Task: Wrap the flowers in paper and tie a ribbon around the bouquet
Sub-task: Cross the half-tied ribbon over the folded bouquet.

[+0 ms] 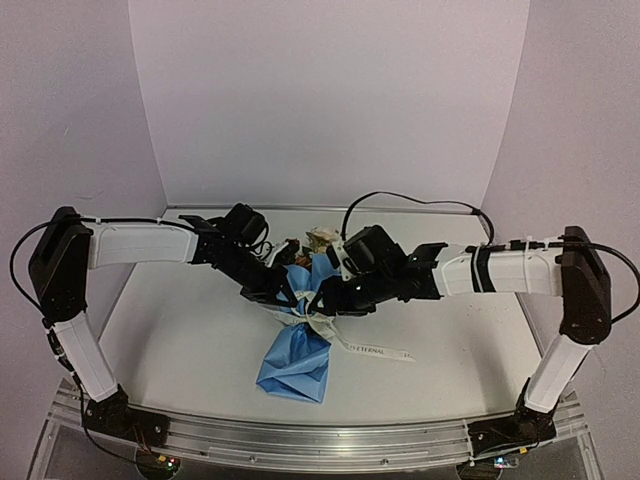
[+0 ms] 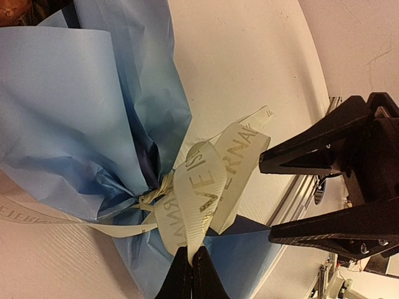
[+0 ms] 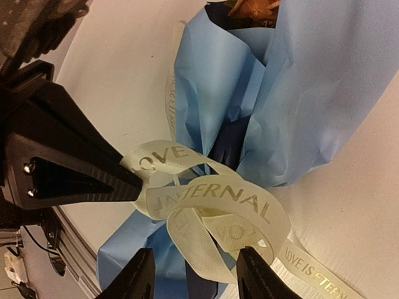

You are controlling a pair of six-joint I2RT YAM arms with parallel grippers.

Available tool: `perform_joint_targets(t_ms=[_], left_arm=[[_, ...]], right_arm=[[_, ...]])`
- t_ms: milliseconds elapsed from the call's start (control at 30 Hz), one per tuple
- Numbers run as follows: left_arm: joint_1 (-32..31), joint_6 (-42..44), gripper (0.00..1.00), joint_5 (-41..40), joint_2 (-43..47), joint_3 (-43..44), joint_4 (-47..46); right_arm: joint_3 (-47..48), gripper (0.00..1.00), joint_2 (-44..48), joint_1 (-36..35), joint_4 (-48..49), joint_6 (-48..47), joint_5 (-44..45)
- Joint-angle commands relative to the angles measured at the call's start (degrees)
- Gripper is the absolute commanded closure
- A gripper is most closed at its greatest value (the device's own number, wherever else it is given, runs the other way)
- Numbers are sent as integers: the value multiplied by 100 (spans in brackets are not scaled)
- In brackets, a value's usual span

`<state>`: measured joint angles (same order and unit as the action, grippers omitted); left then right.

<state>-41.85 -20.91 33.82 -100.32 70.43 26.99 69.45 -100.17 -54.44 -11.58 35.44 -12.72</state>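
Cream ribbon (image 2: 199, 193) pinched by left gripper (image 2: 191, 256); overhead hides grip.

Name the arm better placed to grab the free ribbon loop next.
Right, probably. The right gripper stands open with a free loop of the ribbon between its fingers. The left gripper is shut on the other loop, so it is occupied.

The bouquet (image 1: 296, 366) lies on the white table (image 1: 180, 330).
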Motion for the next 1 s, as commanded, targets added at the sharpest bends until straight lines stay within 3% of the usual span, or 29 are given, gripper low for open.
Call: perform_joint_targets(t_ms=[0,467,567,767,967], left_arm=[[-8,39,100,33,256,-3,-55],[-8,82,100,56,304,-37,-18],[-7,78,100,17,319,-62,-31],[1,-26,100,-229,367,-201,-117],[57,-282,100,-661,533,-475,-340]], right_arm=[[442,54,-210,-41,-16,501,9],[859,59,-818,-40,47,906,391],[922,64,-919,-41,71,949,426],[755,97,-780,-33,129,816,519],[398,100,-343,-34,147,685,357]])
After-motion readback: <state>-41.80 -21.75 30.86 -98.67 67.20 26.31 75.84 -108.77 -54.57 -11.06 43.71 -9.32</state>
